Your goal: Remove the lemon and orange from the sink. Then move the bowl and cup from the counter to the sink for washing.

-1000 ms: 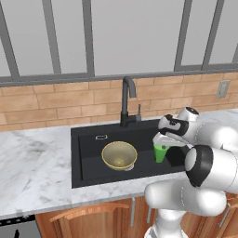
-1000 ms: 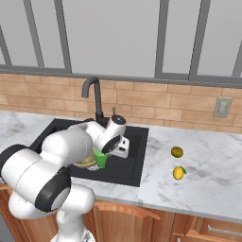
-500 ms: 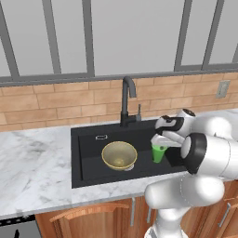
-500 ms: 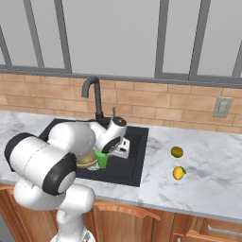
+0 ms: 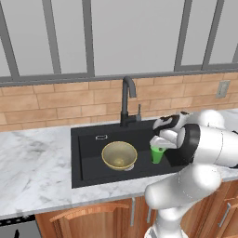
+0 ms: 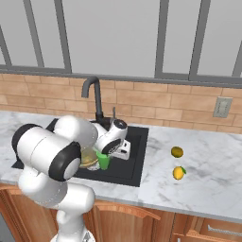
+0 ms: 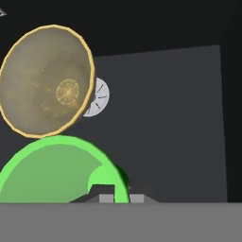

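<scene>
Over sink [image 5: 88,139] right half: fingers [image 5: 160,145] clamp cup [image 5: 157,155] rim, bowl [image 5: 119,155] just beside.

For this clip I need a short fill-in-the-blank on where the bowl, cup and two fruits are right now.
1. The bowl lies inside the ____.
2. The gripper holds the green ____ over the basin.
3. The lemon and orange rest on the ____, right of the basin.
4. The round drain is partly hidden behind the ____.

Missing words: sink; cup; counter; bowl
</scene>
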